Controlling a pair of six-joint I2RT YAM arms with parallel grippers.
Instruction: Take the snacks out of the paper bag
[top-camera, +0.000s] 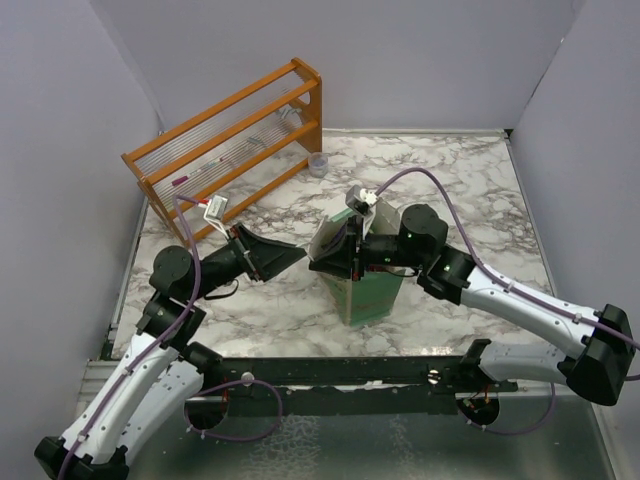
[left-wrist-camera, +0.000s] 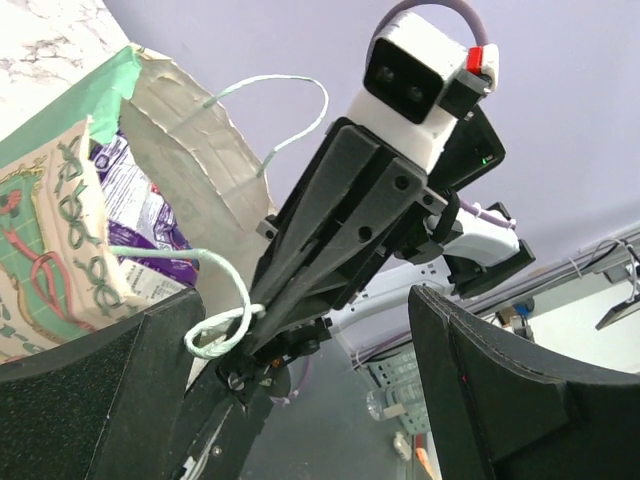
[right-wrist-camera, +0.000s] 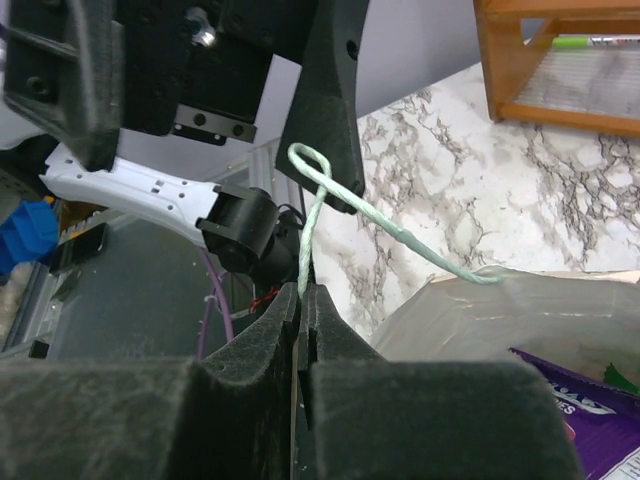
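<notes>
1 paper bag (top-camera: 365, 290), 1 purple packet (left-wrist-camera: 140, 215)

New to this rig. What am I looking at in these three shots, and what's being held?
Two robot arms are bolted at the table's near edge. The overhead view shows both; the other two pictures come from cameras on each wrist.

On the marble table stands a green paper bag, with an orange wooden rack behind it.

The right tool is shut on the bag's pale green string handle, pinching it between its pads. The left tool is open, empty, and faces the bag's mouth. Inside, a purple snack packet shows. No snacks lie on the table yet.
</notes>
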